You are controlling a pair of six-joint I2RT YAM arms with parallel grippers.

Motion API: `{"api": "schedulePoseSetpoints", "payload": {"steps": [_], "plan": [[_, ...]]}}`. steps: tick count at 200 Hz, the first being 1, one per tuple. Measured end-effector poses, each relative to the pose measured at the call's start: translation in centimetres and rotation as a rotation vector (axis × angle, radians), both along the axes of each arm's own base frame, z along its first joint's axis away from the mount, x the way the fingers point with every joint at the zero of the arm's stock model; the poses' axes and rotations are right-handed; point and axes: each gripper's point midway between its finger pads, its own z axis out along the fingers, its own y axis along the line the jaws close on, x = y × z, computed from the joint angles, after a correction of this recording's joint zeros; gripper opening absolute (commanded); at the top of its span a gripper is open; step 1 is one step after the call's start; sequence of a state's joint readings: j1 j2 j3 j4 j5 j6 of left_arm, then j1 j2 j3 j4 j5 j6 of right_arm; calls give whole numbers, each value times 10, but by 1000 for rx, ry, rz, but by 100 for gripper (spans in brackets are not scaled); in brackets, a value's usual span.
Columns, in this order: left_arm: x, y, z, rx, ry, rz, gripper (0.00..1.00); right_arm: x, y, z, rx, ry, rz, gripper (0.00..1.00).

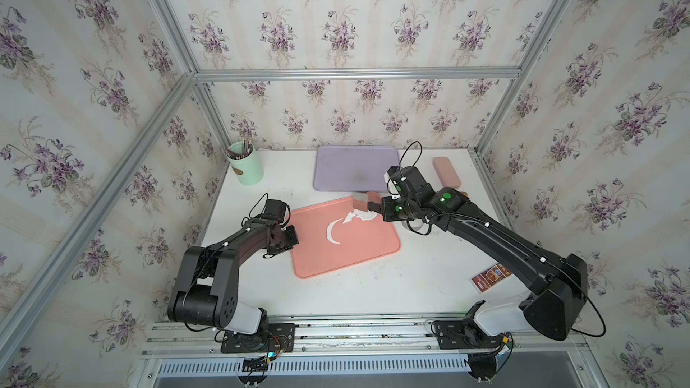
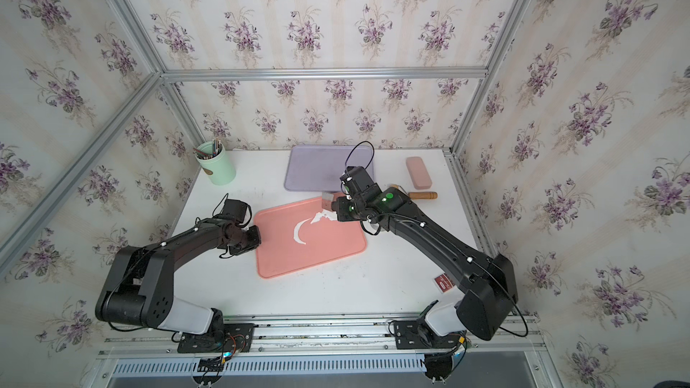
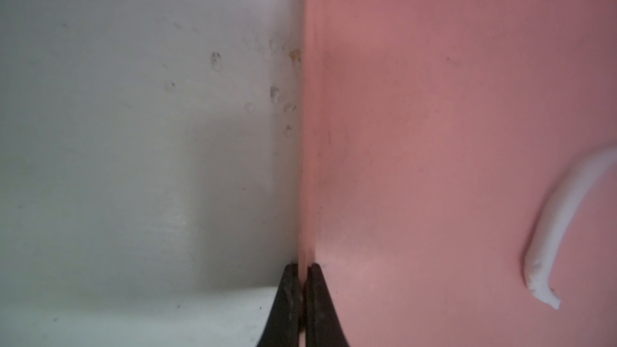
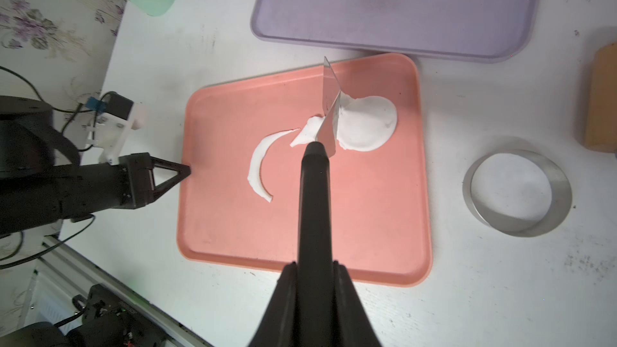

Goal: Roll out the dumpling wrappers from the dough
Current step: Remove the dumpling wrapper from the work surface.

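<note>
While left pincer [image 4: 187, 170] grips tray [image 4: 233, 228] rim, scraper blade [image 4: 330, 95] touches wrapper [image 4: 367, 125] edge.

A white tabletop [image 1: 373, 293] carries a pink tray [image 1: 336, 255] lying askew at its middle. On the tray are a crescent-shaped white scrap [image 4: 254, 165] and a scraper [image 4: 329, 108], its metal blade on edge. A lilac tray [image 1: 347, 169] sits at the far edge and a mint cup [image 1: 246, 167] of pencils [image 1: 239, 149] in the far-left corner. A pink case [image 1: 446, 172] and a wooden rolling pin [image 2: 423, 195] lie toward the far-right corner. A metal ring [image 4: 562, 195] rests beside the pink tray, and a small packet [image 1: 491, 278] lies near the right edge.
</note>
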State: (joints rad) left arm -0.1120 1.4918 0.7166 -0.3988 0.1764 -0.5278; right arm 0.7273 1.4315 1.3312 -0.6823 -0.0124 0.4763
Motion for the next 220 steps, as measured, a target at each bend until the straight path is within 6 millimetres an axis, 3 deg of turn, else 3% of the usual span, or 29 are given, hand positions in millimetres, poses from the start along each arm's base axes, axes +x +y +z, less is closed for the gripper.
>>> {"api": "schedulePoseSetpoints", "payload": {"steps": [23, 75, 141, 220], "plan": [[0, 0, 0, 0, -1, 0, 0, 7, -2, 9, -6, -37, -22, 0], [0, 0, 0, 0, -3, 0, 0, 15, -13, -21, -120, -10, -57, 0], [0, 0, 0, -2, -2, -1, 0, 21, -5, -24, -119, -19, -39, 0], [0, 0, 0, -2, -1, -1, 0, 10, 3, -34, -93, 15, 3, 0]]}}
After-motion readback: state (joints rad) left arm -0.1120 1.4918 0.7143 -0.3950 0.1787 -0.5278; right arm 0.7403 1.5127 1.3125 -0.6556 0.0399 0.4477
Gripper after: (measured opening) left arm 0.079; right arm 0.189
